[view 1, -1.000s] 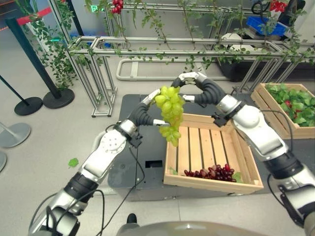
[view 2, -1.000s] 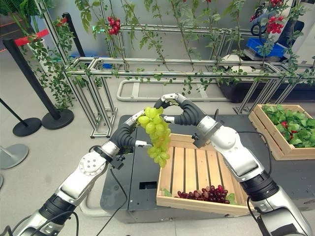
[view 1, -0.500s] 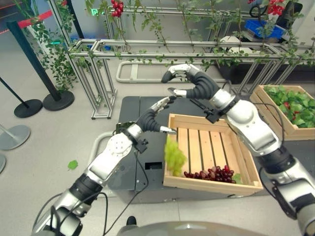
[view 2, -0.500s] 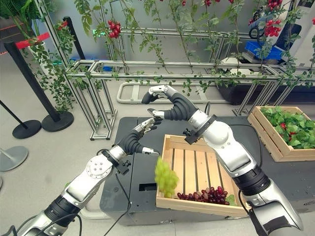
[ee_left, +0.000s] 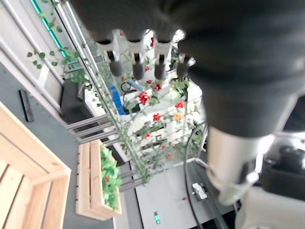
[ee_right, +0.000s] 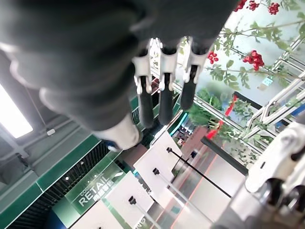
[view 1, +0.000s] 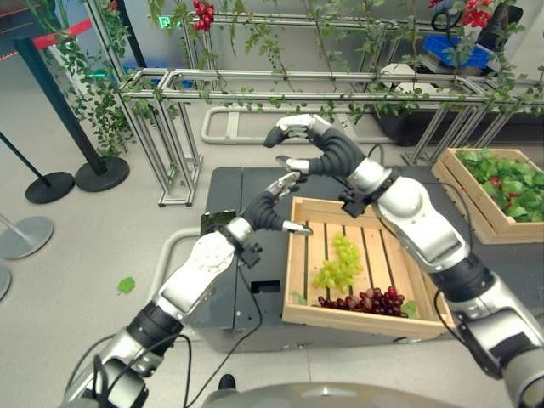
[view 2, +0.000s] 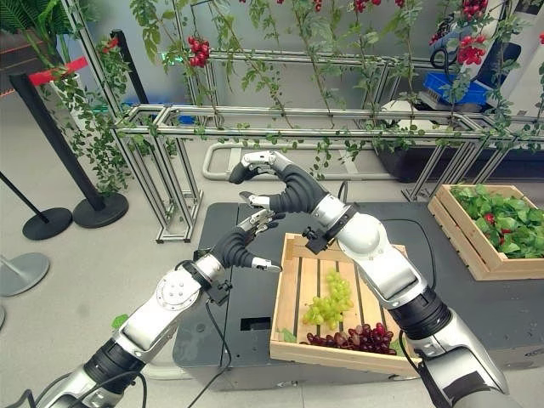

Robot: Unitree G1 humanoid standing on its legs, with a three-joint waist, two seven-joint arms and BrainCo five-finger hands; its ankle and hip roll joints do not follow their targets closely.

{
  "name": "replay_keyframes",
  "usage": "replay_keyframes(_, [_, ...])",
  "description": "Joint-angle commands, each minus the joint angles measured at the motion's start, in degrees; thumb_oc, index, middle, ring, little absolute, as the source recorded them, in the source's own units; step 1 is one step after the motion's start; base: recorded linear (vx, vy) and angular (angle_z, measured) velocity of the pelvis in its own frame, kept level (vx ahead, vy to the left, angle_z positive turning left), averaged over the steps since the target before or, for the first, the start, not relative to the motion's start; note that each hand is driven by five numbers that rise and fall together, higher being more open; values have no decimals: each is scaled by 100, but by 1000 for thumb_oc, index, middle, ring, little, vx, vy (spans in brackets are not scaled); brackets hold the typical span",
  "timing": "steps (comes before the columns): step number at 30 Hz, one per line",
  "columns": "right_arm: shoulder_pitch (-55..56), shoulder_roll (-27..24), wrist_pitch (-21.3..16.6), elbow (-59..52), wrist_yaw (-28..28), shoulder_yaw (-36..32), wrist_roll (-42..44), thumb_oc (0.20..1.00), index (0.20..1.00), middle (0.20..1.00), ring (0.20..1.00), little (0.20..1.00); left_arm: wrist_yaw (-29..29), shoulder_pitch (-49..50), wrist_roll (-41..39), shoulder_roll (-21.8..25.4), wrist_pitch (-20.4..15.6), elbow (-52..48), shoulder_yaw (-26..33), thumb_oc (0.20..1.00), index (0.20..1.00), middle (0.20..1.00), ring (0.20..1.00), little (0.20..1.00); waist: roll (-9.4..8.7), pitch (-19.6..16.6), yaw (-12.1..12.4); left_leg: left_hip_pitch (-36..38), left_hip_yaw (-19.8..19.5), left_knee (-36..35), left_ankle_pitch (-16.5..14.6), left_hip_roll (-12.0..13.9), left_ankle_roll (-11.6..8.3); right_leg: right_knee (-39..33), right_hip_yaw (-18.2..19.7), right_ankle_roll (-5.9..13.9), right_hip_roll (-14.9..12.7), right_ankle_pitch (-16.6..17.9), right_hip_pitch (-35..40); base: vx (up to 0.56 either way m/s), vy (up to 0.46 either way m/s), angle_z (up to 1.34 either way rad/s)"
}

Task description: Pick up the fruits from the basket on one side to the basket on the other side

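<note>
One bunch of green grapes [view 1: 338, 264] lies on the slatted floor of a wooden crate [view 1: 297, 255], near the crate's middle, free of both hands. At about 5 o'clock from it, just beside it along the near wall, lies a bunch of dark red grapes [view 1: 364, 299], with a green leaf at the crate's near right corner. The crate sits on a dark grey platform [view 1: 228, 189].

At about 10 o'clock from the green grapes, the robot's left hand [view 1: 279, 201] hovers above the crate's far left corner. Its fingers are straight and loosely spread with the thumb held apart, and it holds nothing. At 11 o'clock, higher and farther back, the right hand [view 1: 297, 140] hangs over the platform. Its fingers are gently curved and its thumb is apart, and nothing is in its grasp. In the right wrist view its fingers [ee_right: 164, 90] run out side by side with nothing between them. In the left wrist view that hand's fingers [ee_left: 137, 55] also reach out straight.

At 2 o'clock from the grapes, well apart, a second wooden crate [view 1: 463, 180] holds green leaves and a few red fruits. At 12 o'clock, beyond the platform, a metal frame [view 1: 255, 81] carries trailing vines and clusters of red berries [view 1: 202, 10]. At 9 to 10 o'clock, stanchion posts [view 1: 53, 98] with round bases stand on the grey floor.
</note>
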Motion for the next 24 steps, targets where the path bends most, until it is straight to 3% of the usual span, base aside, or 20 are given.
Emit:
replay_keyframes(1, [-524, 31, -280, -321, -38, -162, 96, 200, 200, 200, 200, 200, -24, -356, -149, -35, -192, 245, 141, 1000, 1000, 1000, 1000, 1000, -172, -64, -47, -44, -270, 740, -948, -110, 239, 393, -175, 123, -57, -133, -268, 0, 0, 0])
replay_keyframes(2, [-508, -11, -280, -310, -26, -184, 70, 200, 200, 200, 200, 200, -23, -331, -124, -18, -195, 248, 172, 1000, 1000, 1000, 1000, 1000, -173, -58, -47, -49, -272, 740, -945, -110, 238, 396, -175, 123, -57, -134, -274, 0, 0, 0])
replay_keyframes(3, [-473, -75, -268, -291, -9, -217, 53, 322, 322, 322, 322, 322, -29, -297, -91, 11, -199, 234, 209, 1000, 1000, 1000, 1000, 1000, -176, -56, -46, -58, -281, 741, -941, -110, 237, 396, -176, 123, -58, -134, -277, 0, 0, 0])
replay_keyframes(4, [-472, -75, -267, -292, -9, -217, 53, 322, 322, 322, 322, 322, -29, -296, -91, 11, -199, 234, 209, 1000, 1000, 1000, 1000, 1000, -176, -57, -46, -58, -281, 741, -941, -111, 237, 396, -177, 123, -58, -134, -277, 0, 0, 0])
replay_keyframes(5, [-368, -274, -240, -185, 15, -338, -33, 1000, 1000, 1000, 1000, 1000, -42, -155, -5, 87, -222, 195, 335, 1000, 1000, 1000, 1000, 1000, -185, -54, -39, -68, -300, 740, -938, -115, 237, 398, -190, 122, -62, -134, -279, 0, 0, 0])
replay_keyframes(10, [-229, -942, -251, 77, -9, -643, -665, 1000, 1000, 1000, 1000, 1000, -88, 326, -5, 288, -269, 51, 722, 1000, 1000, 1000, 1000, 1000, -204, -21, -6, -94, -319, 751, -933, -131, 233, 410, -212, 138, -71, -131, -291, 0, 0, 0])
replay_keyframes(12, [-229, -1704, -377, 339, -164, -751, -1563, 1000, 1000, 1000, 1000, 1000, -158, 771, -110, 494, -310, -117, 1056, 1000, 1000, 1000, 1000, 1000, -226, 83, 51, -171, -366, 771, -917, -151, 232, 451, -238, 142, -82, -120, -358, -31, 3, 2])
replay_keyframes(13, [-240, -1704, -388, 353, -173, -735, -1571, 1000, 1000, 1000, 1000, 1000, -161, 781, -113, 492, -304, -129, 1065, 1000, 1000, 1000, 1000, 1000, -220, 81, 47, -176, -367, 776, -919, -151, 233, 457, -238, 142, -83, -122, -363, -49, -3, 7])
replay_keyframes(15, [-377, -2506, -491, 589, -267, -560, -2509, 1000, 1000, 1000, 1000, 1000, -226, 1097, -151, 716, -347, -269, 1288, 1000, 1000, 1000, 1000, 1000, -258, 240, 127, -313, -428, 792, -880, -177, 230, 492, -292, 147, -99, -110, -463, -89, -7, 12])
replay_keyframes(17, [-425, -2691, -521, 742, -329, -463, -2750, 1000, 1000, 1000, 1000, 1000, -217, 1178, -145, 789, -365, -304, 1341, 1000, 1000, 1000, 1000, 1000, -272, 312, 153, -378, -461, 811, -866, -189, 230, 508, -320, 149, -102, -111, -507, -115, -11, 16])
replay_keyframes(18, [-715, -3178, -583, 870, -318, -75, -3310, 1000, 1000, 1000, 1000, 1000, -153, 1210, -73, 962, -424, -351, 1434, 1000, 1000, 1000, 1000, 1000, -307, 515, 224, -560, -524, 866, -820, -220, 216, 559, -364, 141, -110, -102, -647, -177, -19, 13])
replay_keyframes(23, [-1008, -3716, -608, 1066, -195, 409, -3790, 1000, 1000, 1000, 1000, 1000, 28, 1245, -112, 1098, -529, -362, 1704, 1000, 1000, 1000, 1000, 1000, -306, 957, 291, -955, -706, 1051, -740, -265, 205, 855, -451, 90, -188, -123, -1034, -166, -10, 14])
replay_keyframes(24, [-1188, -3969, -663, 1178, -104, 846, -4205, 1000, 1000, 1000, 1000, 1000, 152, 1174, -155, 1180, -582, -391, 1779, 1000, 1000, 1000, 1000, 1000, -313, 1201, 386, -1142, -775, 1158, -697, -261, 197, 1030, -493, 68, -239, -137, -1222, -173, -2, 14])
